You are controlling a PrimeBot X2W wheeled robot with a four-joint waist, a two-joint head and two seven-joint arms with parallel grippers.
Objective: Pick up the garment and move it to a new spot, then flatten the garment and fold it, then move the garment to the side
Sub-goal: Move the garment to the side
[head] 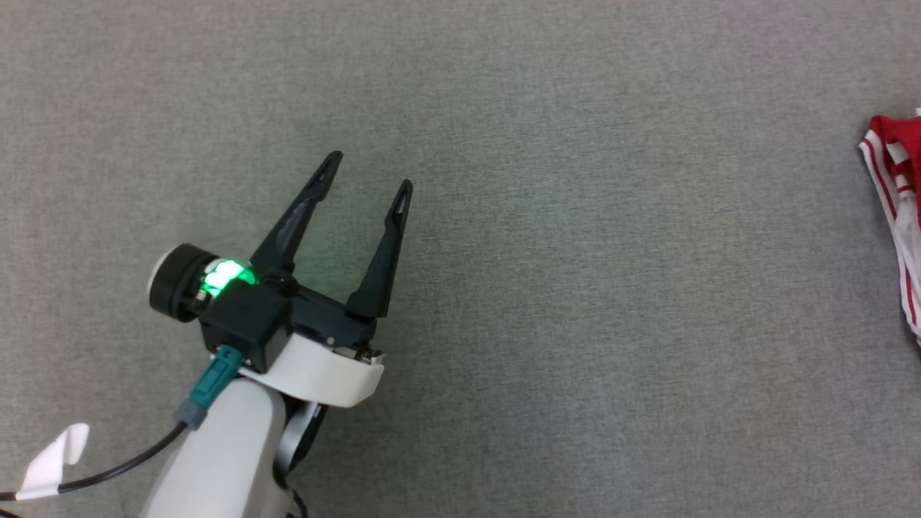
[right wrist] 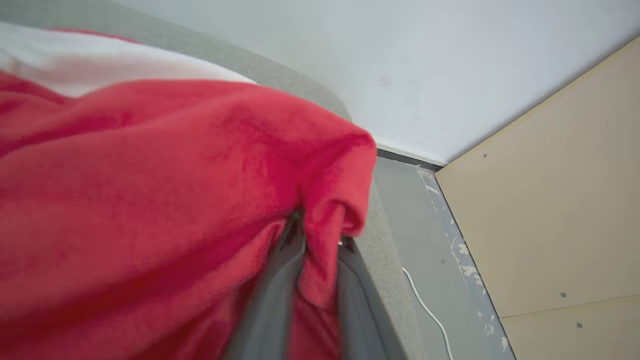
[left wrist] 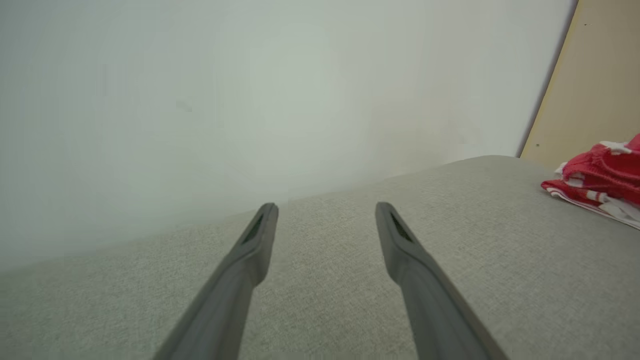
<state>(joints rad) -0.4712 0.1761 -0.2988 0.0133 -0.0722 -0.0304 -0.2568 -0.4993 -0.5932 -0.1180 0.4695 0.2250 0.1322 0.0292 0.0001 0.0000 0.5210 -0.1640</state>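
We hold our left gripper (head: 372, 169) well apart from the garment (head: 892, 180), off to its left, the two long dark fingers spread wide with nothing between them. Its pale forearm (head: 216, 446) slants up behind, with a green light (head: 229, 277) glowing at the wrist. Our right gripper (right wrist: 320, 232) is at the garment itself, fingers pinched close on a fold of red cloth.

Soft, even light, shadows faint — a small green indicator lamp (head: 229, 277) tints the grey woven fabric surface (head: 575, 288). Close to the lens, the crumpled red-and-white cloth garment (right wrist: 150, 200) blurs.
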